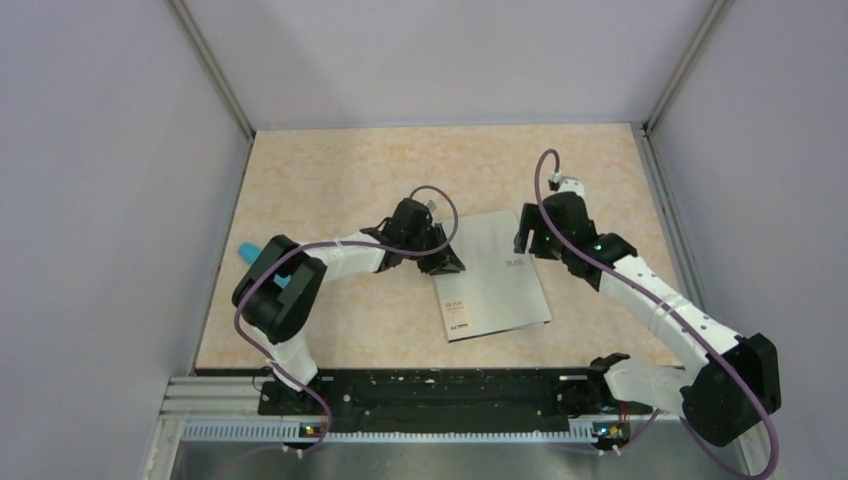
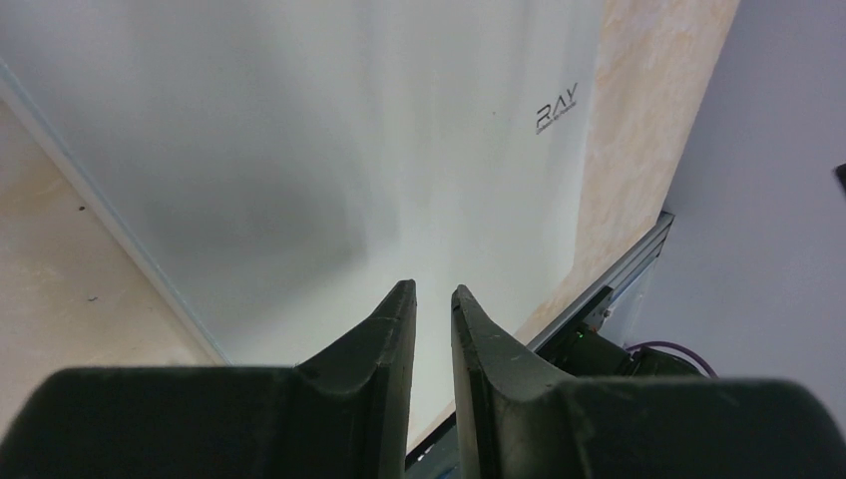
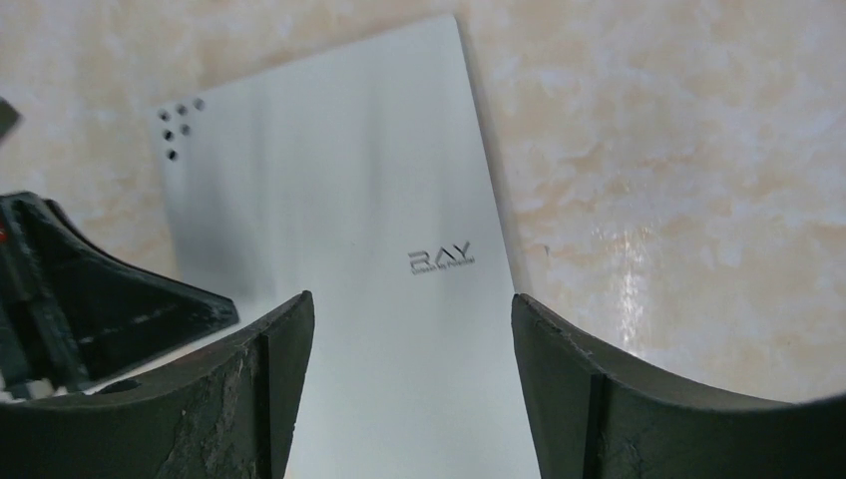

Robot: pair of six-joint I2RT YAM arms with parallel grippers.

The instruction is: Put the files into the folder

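Note:
The folder (image 1: 497, 272) lies closed and flat on the table, silvery-grey side up, with a small RAY mark and corner dots. It fills the left wrist view (image 2: 329, 150) and shows in the right wrist view (image 3: 339, 190). The files are hidden; no loose white sheet shows. My left gripper (image 1: 447, 262) is at the folder's left edge, its jaws (image 2: 432, 289) almost closed with nothing between them. My right gripper (image 1: 523, 240) is open and empty over the folder's far right corner (image 3: 411, 299). The left gripper's fingers (image 3: 110, 309) show at the left of the right wrist view.
The table top (image 1: 340, 170) is beige marbled, with grey walls on three sides. A teal object (image 1: 249, 251) sits at the left edge behind the left arm. A metal rail (image 1: 440, 400) runs along the near edge.

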